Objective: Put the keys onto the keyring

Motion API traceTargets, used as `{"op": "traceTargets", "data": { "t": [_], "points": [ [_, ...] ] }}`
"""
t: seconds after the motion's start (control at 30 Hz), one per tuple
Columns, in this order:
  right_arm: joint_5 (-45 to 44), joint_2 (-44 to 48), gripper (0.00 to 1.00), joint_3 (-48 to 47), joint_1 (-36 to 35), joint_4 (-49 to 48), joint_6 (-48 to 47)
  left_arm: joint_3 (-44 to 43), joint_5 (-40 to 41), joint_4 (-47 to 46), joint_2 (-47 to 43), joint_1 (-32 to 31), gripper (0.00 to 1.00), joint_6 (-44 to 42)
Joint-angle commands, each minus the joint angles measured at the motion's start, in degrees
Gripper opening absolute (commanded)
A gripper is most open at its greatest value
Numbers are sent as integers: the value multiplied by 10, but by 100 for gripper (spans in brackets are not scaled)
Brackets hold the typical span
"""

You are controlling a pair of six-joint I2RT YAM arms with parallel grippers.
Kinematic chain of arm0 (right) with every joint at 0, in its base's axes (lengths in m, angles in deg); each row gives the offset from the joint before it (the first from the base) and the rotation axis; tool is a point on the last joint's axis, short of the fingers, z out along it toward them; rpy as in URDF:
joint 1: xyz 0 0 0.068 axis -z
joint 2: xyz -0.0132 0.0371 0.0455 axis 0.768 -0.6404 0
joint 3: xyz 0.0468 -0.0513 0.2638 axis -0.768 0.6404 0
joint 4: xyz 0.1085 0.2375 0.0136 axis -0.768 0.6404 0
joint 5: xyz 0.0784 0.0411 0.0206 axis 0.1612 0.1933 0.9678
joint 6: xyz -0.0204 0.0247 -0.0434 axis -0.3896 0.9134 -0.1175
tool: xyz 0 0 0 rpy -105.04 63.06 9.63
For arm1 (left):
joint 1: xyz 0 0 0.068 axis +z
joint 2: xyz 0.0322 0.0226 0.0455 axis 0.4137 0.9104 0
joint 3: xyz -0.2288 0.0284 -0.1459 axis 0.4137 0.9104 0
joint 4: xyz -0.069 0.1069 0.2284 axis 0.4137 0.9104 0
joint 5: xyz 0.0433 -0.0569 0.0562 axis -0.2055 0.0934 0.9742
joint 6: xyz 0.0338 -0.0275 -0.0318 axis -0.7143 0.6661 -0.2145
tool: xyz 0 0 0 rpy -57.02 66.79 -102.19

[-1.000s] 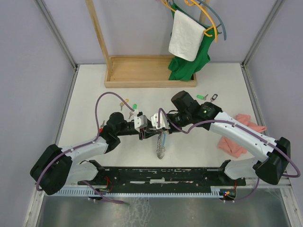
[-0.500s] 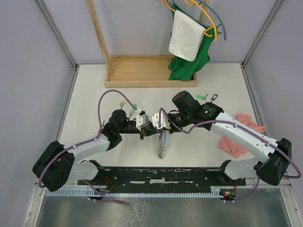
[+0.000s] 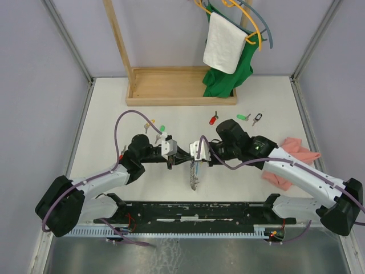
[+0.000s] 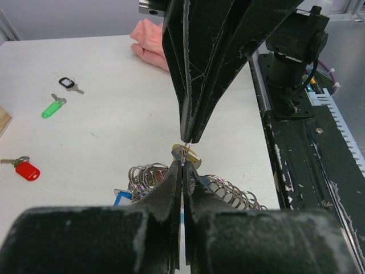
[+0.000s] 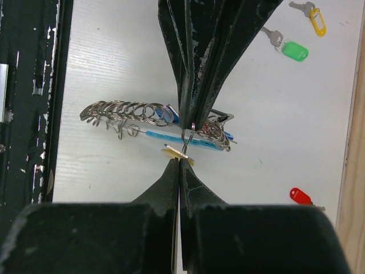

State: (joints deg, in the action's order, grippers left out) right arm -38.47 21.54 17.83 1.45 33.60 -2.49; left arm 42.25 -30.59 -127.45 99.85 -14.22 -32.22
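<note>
The left arm [image 3: 105, 178] and the right arm [image 3: 299, 171] are built alike, with glossy white shells on the long links and bulky black housings at the joints. A purple cable [image 3: 117, 134] loops off each, and a white block [image 3: 169, 146] sits at each wrist. At three o'clock in the overhead view, a small green light [image 3: 264, 145] glows on the right arm. The left gripper [image 4: 181, 166] and the right gripper [image 5: 179, 162] have black tapering fingers [image 4: 162, 200], scuffed white along the edges. At six o'clock lies a scratched black base plate [image 3: 199, 210].

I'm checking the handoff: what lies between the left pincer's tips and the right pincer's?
A yellow-tagged key on a thin wire loop, pinched between left pincer and right pincer, above the keyring; clearest in the right wrist view.
</note>
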Motion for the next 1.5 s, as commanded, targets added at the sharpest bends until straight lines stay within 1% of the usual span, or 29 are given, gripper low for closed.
{"op": "traceTargets", "data": {
  "t": [0.0, 0.17, 0.2, 0.23, 0.33, 0.47, 0.6, 0.7, 0.83, 0.93, 1.0, 1.07, 1.23, 1.37, 1.47],
  "points": [
    [6, 10, 1, 41, 3, -74, 52, 7, 20, -51, -16, 4, 3, 22],
    [38, 2, 1, 86, 1, -171, 103, 12, 34, -80, -8, 4, 3, 41],
    [39, 0, 3, 90, 1, -180, 110, 15, 40, -86, -7, 4, 3, 46],
    [41, -2, 8, 92, 1, -185, 116, 18, 50, -91, -7, 4, 3, 48],
    [42, 3, 26, 95, 1, -184, 134, 24, 79, -95, -10, 4, 3, 51],
    [-32, 37, 43, 105, 2, -183, 176, 28, 112, -90, -15, 4, 3, 54],
    [-101, 69, 56, 109, 2, -186, 251, 28, 145, -77, -21, 4, 3, 61],
    [-121, 71, 59, 102, 3, -177, 317, 18, 184, -49, -26, 4, 3, 75],
    [-176, 67, 64, 103, 2, -181, 400, -9, 249, 33, -32, 3, 3, 95],
    [-217, 58, 69, 103, 3, -192, 473, -26, 309, 90, -32, -2, 3, 125],
    [-237, 51, 71, 102, 3, -194, 505, -35, 344, 122, -27, -3, 3, 145],
    [-252, 50, 72, 111, 3, -204, 523, -54, 368, 156, -12, -4, 3, 161],
    [-291, 68, 77, 149, 3, -224, 556, -140, 402, 252, 70, -12, 3, 181],
    [-331, 95, 81, 178, 3, -223, 572, -192, 427, 295, 133, -29, 3, 188],
    [-338, 116, 82, 203, 3, -239, 578, -224, 451, 322, 172, -42, 3, 204]
  ]
}}
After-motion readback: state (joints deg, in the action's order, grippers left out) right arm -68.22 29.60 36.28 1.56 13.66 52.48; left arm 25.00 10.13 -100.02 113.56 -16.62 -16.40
